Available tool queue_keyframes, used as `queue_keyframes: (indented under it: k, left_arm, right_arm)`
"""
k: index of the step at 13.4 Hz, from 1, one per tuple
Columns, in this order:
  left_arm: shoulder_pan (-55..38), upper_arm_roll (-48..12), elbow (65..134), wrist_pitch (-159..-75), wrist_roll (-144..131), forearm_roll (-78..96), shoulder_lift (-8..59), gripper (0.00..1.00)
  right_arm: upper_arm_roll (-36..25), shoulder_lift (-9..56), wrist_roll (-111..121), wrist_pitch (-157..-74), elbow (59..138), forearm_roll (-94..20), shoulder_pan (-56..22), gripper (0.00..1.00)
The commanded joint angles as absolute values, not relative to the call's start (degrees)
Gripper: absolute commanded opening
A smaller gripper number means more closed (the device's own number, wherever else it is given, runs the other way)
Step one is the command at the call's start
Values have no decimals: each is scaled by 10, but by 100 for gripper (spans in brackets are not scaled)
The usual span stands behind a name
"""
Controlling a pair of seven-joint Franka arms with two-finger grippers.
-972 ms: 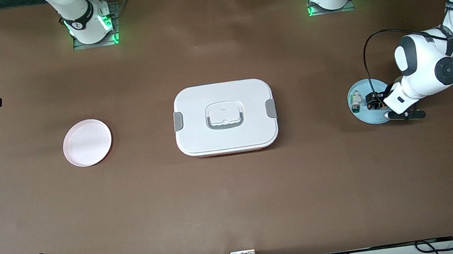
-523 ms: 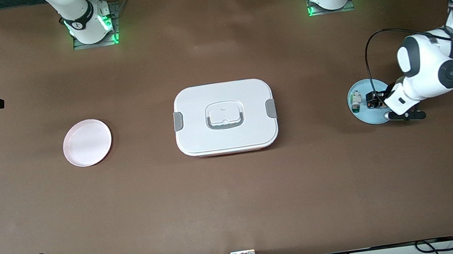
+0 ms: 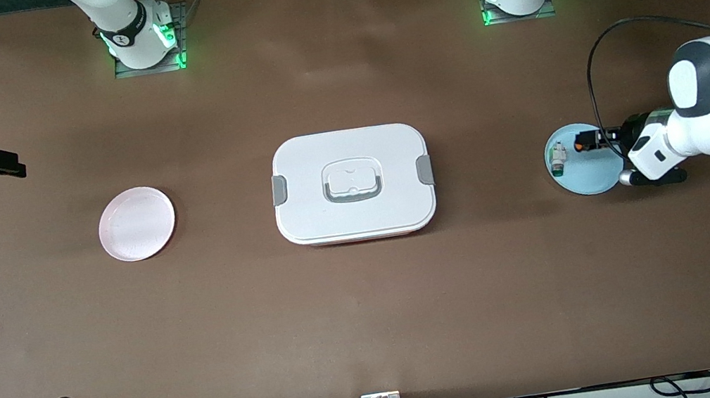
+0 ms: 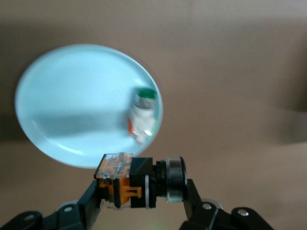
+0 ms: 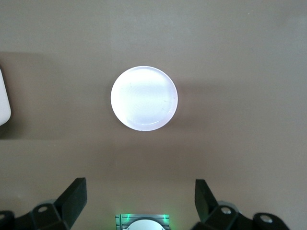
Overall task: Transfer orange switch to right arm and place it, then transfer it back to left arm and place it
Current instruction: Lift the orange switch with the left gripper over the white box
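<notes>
The orange switch (image 4: 139,184) is clamped between the fingers of the left gripper (image 4: 141,201), in the air over the blue plate (image 3: 601,178) at the left arm's end of the table (image 3: 373,310). On this plate lies a small white-and-green part (image 3: 557,158). The box (image 3: 352,184) stands closed in the middle of the table, between the blue plate and the pink plate (image 3: 137,223). The right gripper (image 3: 1,166) waits over the table's edge at the right arm's end, its fingers wide apart and holding nothing.
</notes>
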State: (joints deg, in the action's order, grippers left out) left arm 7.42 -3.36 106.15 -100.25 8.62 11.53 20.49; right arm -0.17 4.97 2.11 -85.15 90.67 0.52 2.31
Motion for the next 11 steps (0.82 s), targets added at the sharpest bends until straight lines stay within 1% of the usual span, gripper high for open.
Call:
queue_keyframes:
  k: [1, 4, 6, 8, 11]
  left_arm:
    - [75, -62, 1054, -935, 23, 152, 168, 25]
    - [75, -112, 1019, -840, -71, 180, 128, 23]
    - [75, -155, 971, -774, -179, 193, 119, 23]
    - [75, -184, 923, -715, -267, 248, 120, 23]
    - [74, -219, 899, -679, -411, 380, 118, 21]
  right_arm:
    - [-4, 44, 23, -846, 903, -3, 26, 100]
    - [-2, 42, 18, -847, 903, -4, 24, 100]
    - [-1, 41, 21, -847, 903, -13, 24, 100]
    - [-1, 37, 24, -846, 903, -34, 24, 100]
    - [-7, 36, 33, -851, 903, -107, 29, 100]
